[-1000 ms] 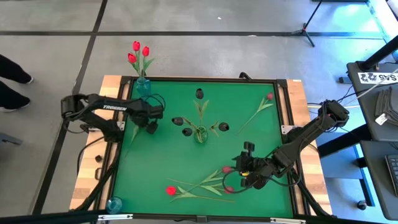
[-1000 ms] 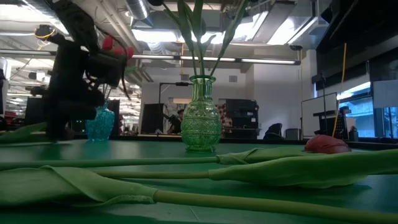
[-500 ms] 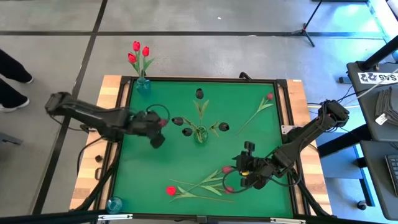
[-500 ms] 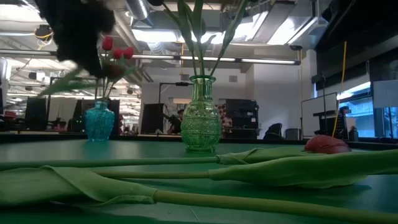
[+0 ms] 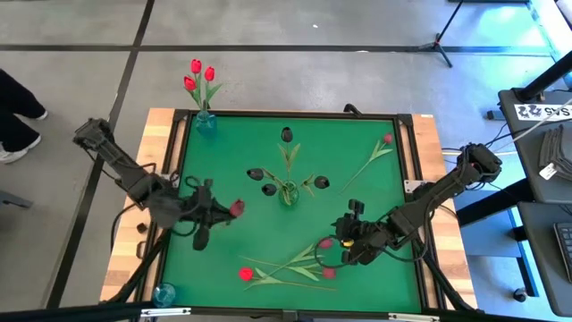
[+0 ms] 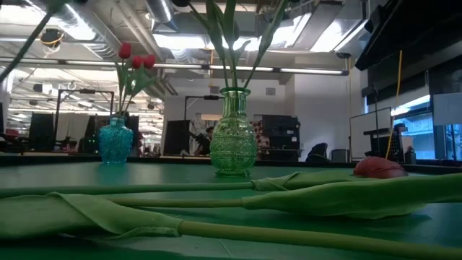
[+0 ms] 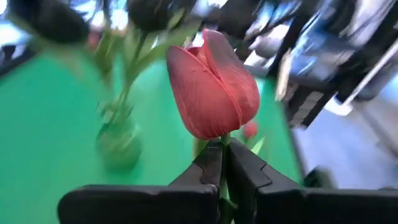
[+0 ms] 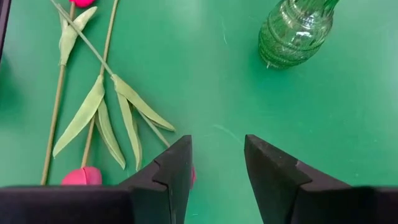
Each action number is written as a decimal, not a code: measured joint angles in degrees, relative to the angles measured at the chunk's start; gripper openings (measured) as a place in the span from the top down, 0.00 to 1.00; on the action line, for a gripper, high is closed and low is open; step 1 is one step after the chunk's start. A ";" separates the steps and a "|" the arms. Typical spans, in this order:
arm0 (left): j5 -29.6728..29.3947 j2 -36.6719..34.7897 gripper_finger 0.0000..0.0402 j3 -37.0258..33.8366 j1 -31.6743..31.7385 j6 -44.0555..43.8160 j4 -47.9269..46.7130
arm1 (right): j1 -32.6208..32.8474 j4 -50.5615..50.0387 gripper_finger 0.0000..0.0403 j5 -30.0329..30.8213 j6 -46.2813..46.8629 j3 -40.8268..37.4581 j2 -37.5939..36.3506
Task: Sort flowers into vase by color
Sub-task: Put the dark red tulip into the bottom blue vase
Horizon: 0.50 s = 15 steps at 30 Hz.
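Note:
My left gripper (image 5: pixel 214 215) hovers over the mat's left half, shut on a red tulip (image 5: pixel 237 207) whose head (image 7: pixel 214 84) stands just past the fingers. My right gripper (image 8: pixel 217 163) is open, well above the near right part of the mat (image 5: pixel 353 240). It sits beside tulips lying flat (image 8: pixel 99 112) and touches none. A blue vase (image 5: pixel 206 121) at the far left corner holds three red tulips (image 5: pixel 198 73). A clear green vase (image 5: pixel 288 192) at the middle holds dark tulips (image 5: pixel 268 189). My left gripper pinches the tulip's thin green stem (image 7: pixel 222 148) between its two fingers, just under the red head. The fingers come roughly level from the table's left, across the stem. The flower is lifted clear of the mat; its lower stem is hidden by the gripper.
More tulips lie on the mat: one near the far right corner (image 5: pixel 371 161) and several near the front edge (image 5: pixel 286 266), red heads among them (image 5: pixel 246 275). In the low view their stems (image 6: pixel 216 195) fill the foreground. A second blue vase (image 5: pixel 164 292) stands off the mat's near left corner.
My left gripper has risen from table height near the blue vase, out of the low view. It has swung toward the near edge, carrying the red tulip clear of the mat. The left arm has straightened toward the table's left side.

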 joint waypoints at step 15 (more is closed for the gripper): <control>10.66 0.00 0.98 0.00 -9.03 19.17 22.36 | 0.09 0.42 0.63 -0.85 0.04 0.00 -0.04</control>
